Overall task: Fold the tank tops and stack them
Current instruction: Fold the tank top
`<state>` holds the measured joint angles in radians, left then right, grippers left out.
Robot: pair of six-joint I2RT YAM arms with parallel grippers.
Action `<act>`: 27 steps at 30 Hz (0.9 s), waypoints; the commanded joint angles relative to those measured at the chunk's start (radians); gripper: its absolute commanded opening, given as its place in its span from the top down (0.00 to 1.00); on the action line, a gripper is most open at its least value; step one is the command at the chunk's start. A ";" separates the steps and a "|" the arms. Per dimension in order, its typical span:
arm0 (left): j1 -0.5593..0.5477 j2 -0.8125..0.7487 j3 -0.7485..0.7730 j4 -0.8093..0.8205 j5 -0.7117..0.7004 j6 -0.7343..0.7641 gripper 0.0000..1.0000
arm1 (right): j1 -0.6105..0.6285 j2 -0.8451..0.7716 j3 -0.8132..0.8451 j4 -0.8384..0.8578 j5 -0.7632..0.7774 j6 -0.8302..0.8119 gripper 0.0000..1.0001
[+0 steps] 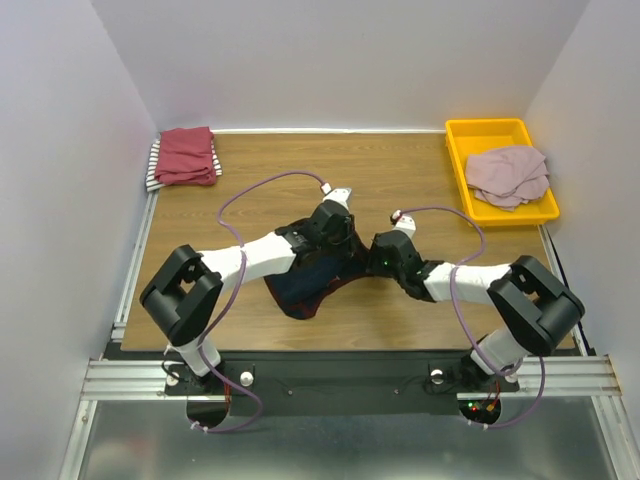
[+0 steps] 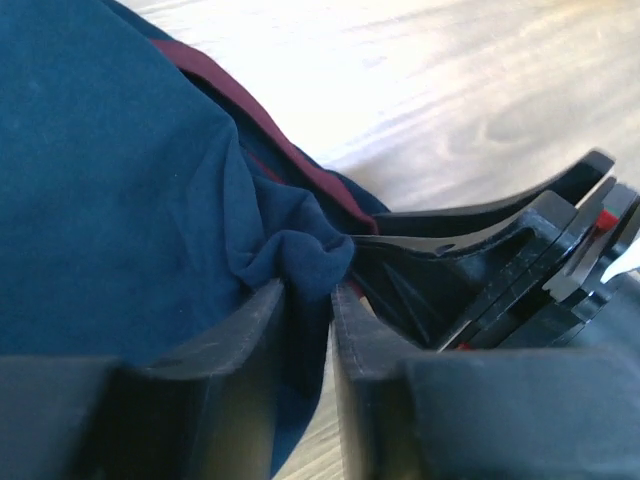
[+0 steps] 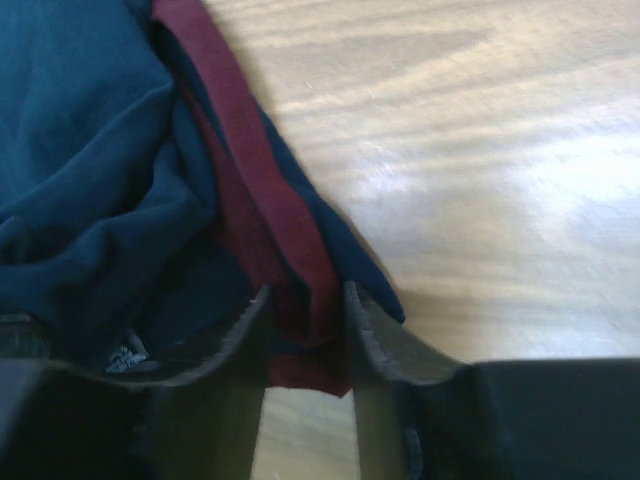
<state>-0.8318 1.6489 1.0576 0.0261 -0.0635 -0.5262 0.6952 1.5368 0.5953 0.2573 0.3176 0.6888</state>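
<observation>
— Where do we find the jersey?

— Left of the tray and nearer to us, crumpled on the table under both grippers. We see navy cloth with a maroon trim.

— What does our left gripper show?

— Its fingers stand a little apart, with a bunched navy fold filling the narrow gap. We cannot tell whether they pinch it or merely flank it.

— And the right gripper?

— Much the same. The maroon trim runs between its fingers, which stand slightly parted, and wood shows below the cloth in the gap. We cannot tell whether there is a grip there either.

— How do the two sit from above?

— The left gripper sits on the jersey's far edge. The right gripper sits just beside it, on the side towards the tray.

— The other tops?

— The pink top lies loose inside the tray. Far to the tray's left, at the opposite far corner, a red top lies folded on a striped top.
</observation>
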 commanded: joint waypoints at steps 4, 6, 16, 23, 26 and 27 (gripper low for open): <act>-0.009 -0.073 0.047 0.070 0.057 0.040 0.40 | 0.007 -0.125 -0.015 -0.152 0.034 0.060 0.52; -0.007 -0.095 0.056 0.075 0.100 0.038 0.40 | 0.007 -0.167 -0.023 -0.207 0.028 0.099 0.52; 0.074 -0.178 0.174 -0.083 -0.014 0.049 0.33 | 0.007 -0.331 0.018 -0.363 0.028 0.117 0.54; 0.264 -0.092 0.298 -0.311 -0.202 0.117 0.33 | 0.007 -0.128 0.228 -0.421 0.017 0.038 0.54; 0.316 0.007 0.352 -0.363 -0.254 0.176 0.33 | 0.007 -0.026 0.264 -0.434 0.029 0.032 0.57; 0.325 0.031 0.369 -0.379 -0.249 0.189 0.33 | 0.007 -0.006 0.265 -0.446 0.037 0.034 0.59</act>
<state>-0.5293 1.5948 1.3663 -0.2337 -0.2401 -0.4244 0.6952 1.4570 0.8333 -0.1307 0.3229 0.7467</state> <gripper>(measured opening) 0.672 0.428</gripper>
